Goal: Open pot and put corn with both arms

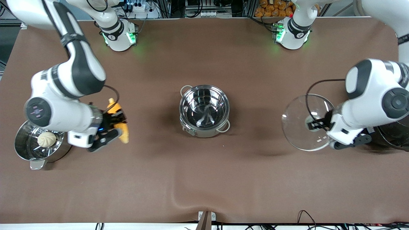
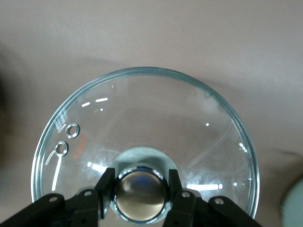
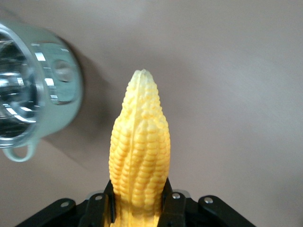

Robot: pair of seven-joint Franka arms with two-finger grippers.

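The shiny steel pot [image 1: 204,110] stands open in the middle of the table, and its inside looks empty. It also shows in the right wrist view [image 3: 33,94]. My left gripper [image 1: 316,124] is shut on the shiny metal knob [image 2: 141,191] of the glass lid [image 1: 302,123] and holds the lid off the pot, over the table toward the left arm's end. My right gripper [image 1: 110,123] is shut on the yellow corn [image 1: 119,123] over the table toward the right arm's end. In the right wrist view the corn [image 3: 139,146] sticks out between the fingers [image 3: 173,203].
A steel steamer pot [image 1: 22,150] with a white bun [image 1: 47,139] stands beside my right gripper at the right arm's end. A dark cooker [image 1: 394,134] lies partly under my left arm. A fold in the brown cloth [image 1: 179,195] lies near the front edge.
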